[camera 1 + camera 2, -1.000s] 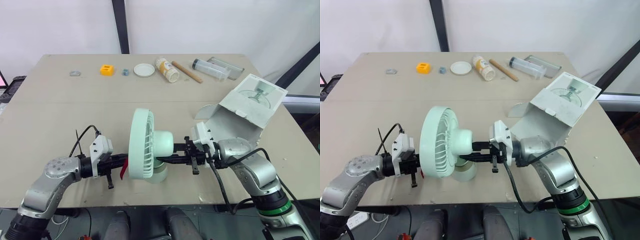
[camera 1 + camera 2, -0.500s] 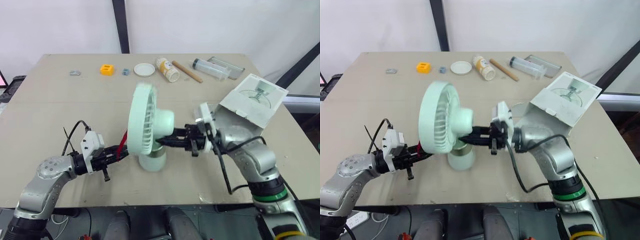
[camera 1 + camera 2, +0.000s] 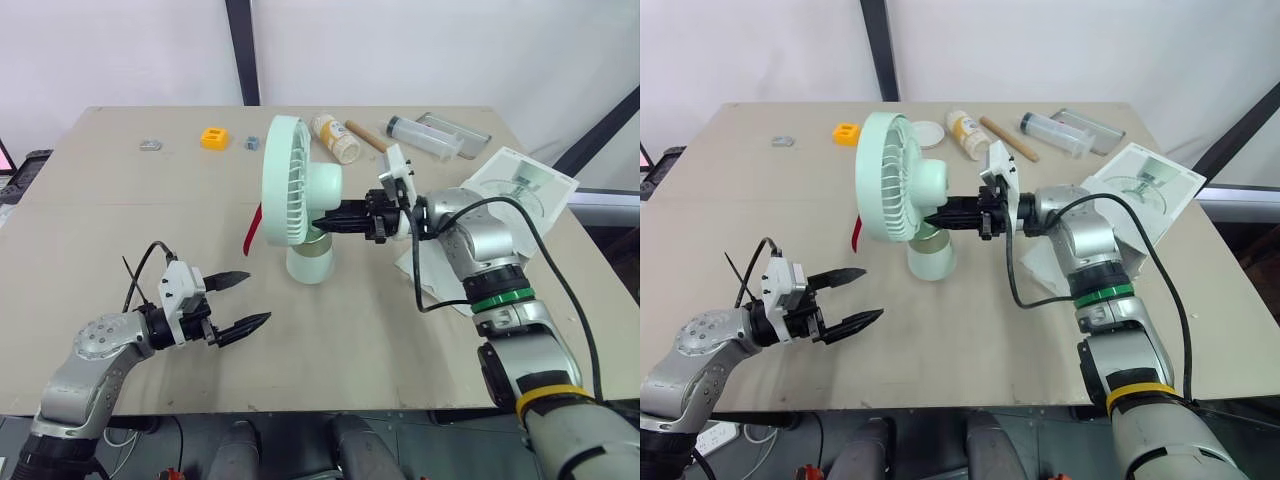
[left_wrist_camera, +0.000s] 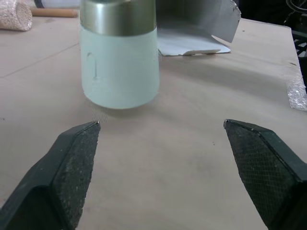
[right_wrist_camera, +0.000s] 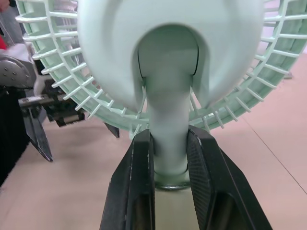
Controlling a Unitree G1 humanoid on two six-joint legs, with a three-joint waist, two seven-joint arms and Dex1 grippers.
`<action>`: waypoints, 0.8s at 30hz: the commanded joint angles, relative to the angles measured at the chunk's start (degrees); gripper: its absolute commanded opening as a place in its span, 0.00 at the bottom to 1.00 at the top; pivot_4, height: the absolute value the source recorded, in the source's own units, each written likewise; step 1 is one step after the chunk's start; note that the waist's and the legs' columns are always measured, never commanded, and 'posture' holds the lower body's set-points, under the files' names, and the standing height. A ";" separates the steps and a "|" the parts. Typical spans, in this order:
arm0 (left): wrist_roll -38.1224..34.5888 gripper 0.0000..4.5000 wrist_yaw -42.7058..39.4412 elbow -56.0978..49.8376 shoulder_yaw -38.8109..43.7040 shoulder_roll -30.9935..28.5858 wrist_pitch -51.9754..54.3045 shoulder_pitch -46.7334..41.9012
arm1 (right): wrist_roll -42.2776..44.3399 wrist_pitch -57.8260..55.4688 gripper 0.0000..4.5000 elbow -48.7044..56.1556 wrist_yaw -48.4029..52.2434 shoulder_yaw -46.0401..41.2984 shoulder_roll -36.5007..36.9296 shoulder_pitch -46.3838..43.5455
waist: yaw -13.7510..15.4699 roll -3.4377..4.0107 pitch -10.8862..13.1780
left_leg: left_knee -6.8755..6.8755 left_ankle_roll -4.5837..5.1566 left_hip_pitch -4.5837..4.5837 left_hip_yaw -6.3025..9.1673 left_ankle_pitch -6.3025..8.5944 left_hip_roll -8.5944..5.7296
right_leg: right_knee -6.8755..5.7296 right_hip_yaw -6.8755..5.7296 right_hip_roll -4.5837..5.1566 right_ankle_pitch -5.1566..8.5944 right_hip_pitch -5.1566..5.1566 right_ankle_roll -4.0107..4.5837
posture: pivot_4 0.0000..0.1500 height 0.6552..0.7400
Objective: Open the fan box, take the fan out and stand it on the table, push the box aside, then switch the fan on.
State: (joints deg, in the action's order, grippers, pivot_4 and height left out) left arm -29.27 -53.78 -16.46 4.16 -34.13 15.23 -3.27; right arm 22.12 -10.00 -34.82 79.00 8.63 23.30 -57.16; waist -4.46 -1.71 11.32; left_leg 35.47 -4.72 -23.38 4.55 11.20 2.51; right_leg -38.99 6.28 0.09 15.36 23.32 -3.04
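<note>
We see the beige table [image 3: 120, 230] first, and on it, toward 3 o'clock, the opened fan box [image 3: 520, 190] lying with its flaps spread and the printed picture of a fan facing up. The mint-green fan [image 3: 290, 180] is held upright a little toward 12 o'clock from the table's middle, well apart from the box. Its grille faces 9 o'clock and its round base [image 3: 310, 262] is down close to the tabletop, though we cannot tell whether the base bears on it. A red strap [image 3: 254, 225] hangs from the front of the grille. The right gripper [image 3: 322, 224] reaches in from 3 o'clock, its two black fingers pinching the fan's neck just below the motor housing. The left gripper [image 3: 255, 296] sits at 7 o'clock from the fan, low over the table, with its fingers spread wide and touching nothing. Along the 12 o'clock edge we make out a clear tube [image 3: 425, 135], a jar [image 3: 335, 140] on its side, a wooden stick [image 3: 372, 135] and an orange block [image 3: 213, 139].
</note>
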 commanded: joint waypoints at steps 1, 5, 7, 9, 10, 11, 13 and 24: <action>-0.97 0.99 2.22 -0.44 2.67 1.13 -0.97 -1.20 | -1.21 5.83 0.09 -7.26 2.49 -2.55 -1.11 -5.69 | -0.02 0.00 0.00 | 0.00 0.00 0.00 0.00 0.00 0.00 | 0.00 0.00 0.00 -0.01 0.00 0.01 | 1.00 1.00; -1.15 0.99 3.37 -0.98 3.41 1.64 -0.73 -1.73 | -2.16 8.32 0.09 -13.05 4.05 -3.49 -2.60 -8.40 | -0.02 0.01 0.01 | -0.01 0.00 0.00 0.00 0.00 0.00 | 0.00 0.00 0.00 -0.01 0.00 0.02 | 1.00 1.00; -1.06 0.99 3.54 -1.16 3.38 1.55 -0.73 -1.68 | -3.08 10.01 0.09 -15.31 4.68 -3.42 -3.25 -9.11 | -0.02 0.02 0.01 | -0.02 0.00 0.00 0.01 0.00 0.00 | -0.01 0.00 0.00 -0.01 0.00 0.02 | 1.00 1.00; -0.99 0.99 3.91 -1.44 3.23 1.68 -0.61 -1.73 | -3.94 11.60 0.09 -17.35 5.09 -3.25 -3.73 -9.54 | -0.02 0.03 0.02 | -0.02 0.00 0.00 0.01 0.00 0.00 | -0.01 0.00 0.00 -0.01 0.00 0.02 | 1.00 1.00; -0.93 0.99 4.14 -1.65 3.08 1.83 -0.52 -1.76 | -4.33 12.26 0.09 -18.36 5.18 -3.23 -3.91 -9.76 | -0.02 0.03 0.02 | -0.02 0.00 0.00 0.00 0.00 0.00 | -0.01 0.00 0.01 -0.01 0.00 0.02 | 1.00 1.00; -0.96 0.99 4.28 -1.91 3.05 1.89 -0.45 -1.66 | -4.61 12.71 0.09 -19.02 5.28 -3.28 -4.06 -9.93 | -0.03 0.03 0.02 | -0.02 0.00 0.00 0.00 0.00 0.00 | -0.01 -0.01 0.01 -0.02 0.00 0.02 | 1.00 1.00; -1.21 0.99 4.71 -2.53 2.92 2.21 -0.31 -1.53 | -5.35 13.93 0.09 -20.95 5.46 -3.61 -4.44 -10.58 | -0.03 0.03 0.02 | -0.02 0.00 0.00 0.01 0.00 0.00 | -0.02 -0.01 0.01 -0.02 0.00 0.03 | 1.00 1.00; -4.71 0.99 9.67 -5.70 3.60 5.56 1.69 -6.00 | -8.54 17.02 0.09 -26.92 7.16 -4.94 -4.89 -12.49 | -0.03 0.06 0.04 | -0.01 -0.01 0.01 0.01 0.00 -0.01 | -0.04 -0.01 0.01 -0.04 -0.01 0.04 | 1.00 1.00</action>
State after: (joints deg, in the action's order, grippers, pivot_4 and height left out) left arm -32.71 -44.89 -19.38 6.69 -28.47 16.65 -8.45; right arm 13.17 5.80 -62.25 85.01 5.82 18.50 -67.43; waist -4.49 -1.65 11.35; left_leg 35.46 -4.73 -23.37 4.56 11.20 2.50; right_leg -39.03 6.27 0.10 15.32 23.30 -3.00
